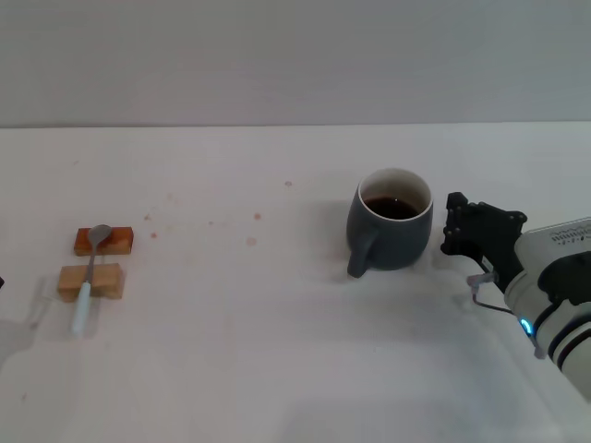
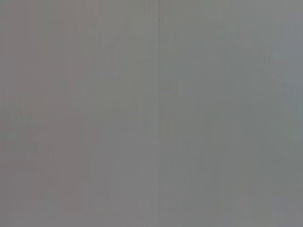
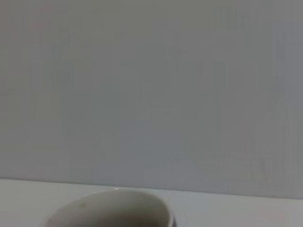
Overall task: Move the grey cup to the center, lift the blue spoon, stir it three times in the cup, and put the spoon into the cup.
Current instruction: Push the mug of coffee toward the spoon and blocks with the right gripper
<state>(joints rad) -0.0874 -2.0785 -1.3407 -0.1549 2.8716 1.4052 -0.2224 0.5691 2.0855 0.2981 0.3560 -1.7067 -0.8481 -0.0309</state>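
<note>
My right gripper (image 1: 452, 226) reaches in from the right edge of the bench (image 1: 277, 369), a black, blocky head on a white arm, just beside the grey cup (image 1: 391, 231) on its right; whether it touches the cup's wall I cannot tell, nor whether its fingers are spread or pressed together. Nothing lies between it and the cup. The cup stands upright right of the bench's middle, rounded and matte dark blue-grey with a pale rim, its loop handle turned toward the near edge, and dark liquid inside. Near the left edge the blue spoon (image 1: 90, 275) lies across two small wooden blocks (image 1: 97, 261): its grey metal bowl rests on the darker, farther block and its pale slim handle runs over the lighter, nearer one toward the near edge. The bench top is white and smooth, with a few faint reddish specks between the spoon and the cup. My right wrist view catches only the cup's pale rim (image 3: 113, 210) close up against a plain grey wall. My left wrist view shows blank grey, and my left gripper is not seen.
</note>
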